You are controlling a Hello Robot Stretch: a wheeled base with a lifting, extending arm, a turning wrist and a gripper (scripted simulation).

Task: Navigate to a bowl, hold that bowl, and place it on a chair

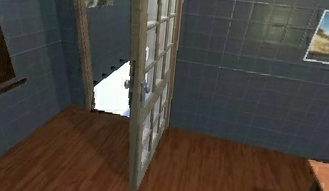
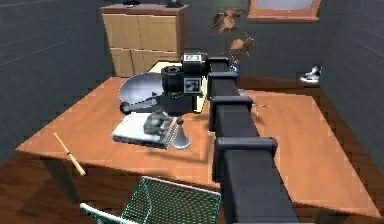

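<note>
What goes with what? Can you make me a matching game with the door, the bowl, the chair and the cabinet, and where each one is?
Things:
1 door
2 grey bowl
3 chair
4 cabinet

Places:
A on the table
B against the back wall
C at the table's near edge
D standing open over the wood floor

Pairs: 1-D, 2-A, 3-C, 4-B

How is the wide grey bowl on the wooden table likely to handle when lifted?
The wide grey bowl looks shallow and broad, so probably hard to tip. It seems rigid, likely stiff; its smooth surface may slip in a thin-fingered grip.
</note>
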